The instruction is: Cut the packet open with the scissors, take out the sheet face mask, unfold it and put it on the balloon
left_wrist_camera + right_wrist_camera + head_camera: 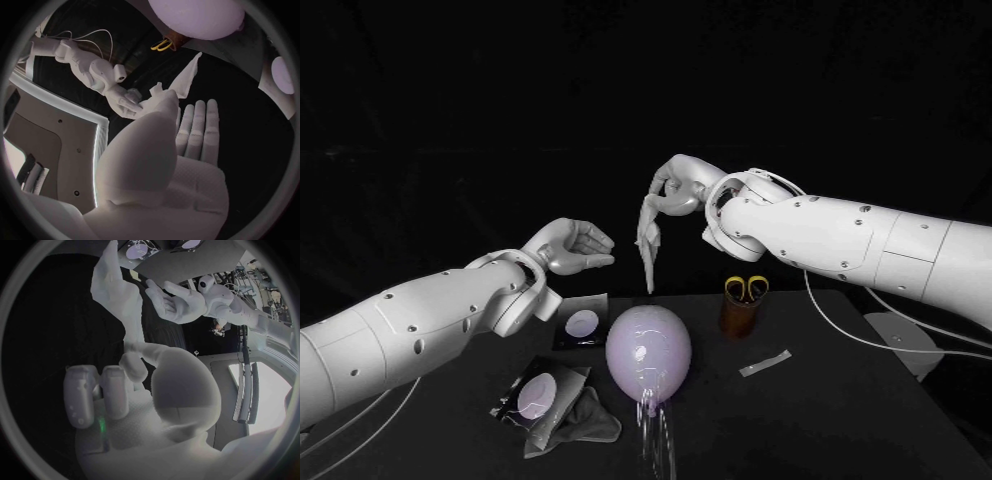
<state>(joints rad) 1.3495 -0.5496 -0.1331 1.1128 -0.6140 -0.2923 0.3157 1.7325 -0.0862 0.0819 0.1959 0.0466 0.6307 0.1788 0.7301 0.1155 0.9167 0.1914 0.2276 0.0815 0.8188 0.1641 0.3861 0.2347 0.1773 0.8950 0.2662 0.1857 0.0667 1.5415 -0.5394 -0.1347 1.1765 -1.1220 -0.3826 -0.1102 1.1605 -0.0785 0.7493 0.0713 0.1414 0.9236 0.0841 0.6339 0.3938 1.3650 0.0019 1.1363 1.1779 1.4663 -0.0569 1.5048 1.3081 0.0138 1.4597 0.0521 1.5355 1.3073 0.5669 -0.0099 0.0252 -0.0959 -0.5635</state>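
Unfolding step. The fingers of the right hand (678, 190) pinch the top of the sheet face mask (649, 245). The mask hangs in the air as a narrow folded strip beyond the balloon (648, 347) and touches nothing below. The left hand (574, 245) is raised near it, fingers loosely extended and grasping nothing, palm turned toward the mask. To do the step well, the left fingers probably need to catch one free layer near the hanging lower end, not the whole fold, then draw it sideways while the right pinch holds. A damp sheet likely clings to itself, so a slow pull should limit tearing. The balloon lies on the counter (848, 410) below, between a packet (538, 395) and the scissors (744, 287), which stand in a holder (738, 318). A cut strip (764, 363) lies near.
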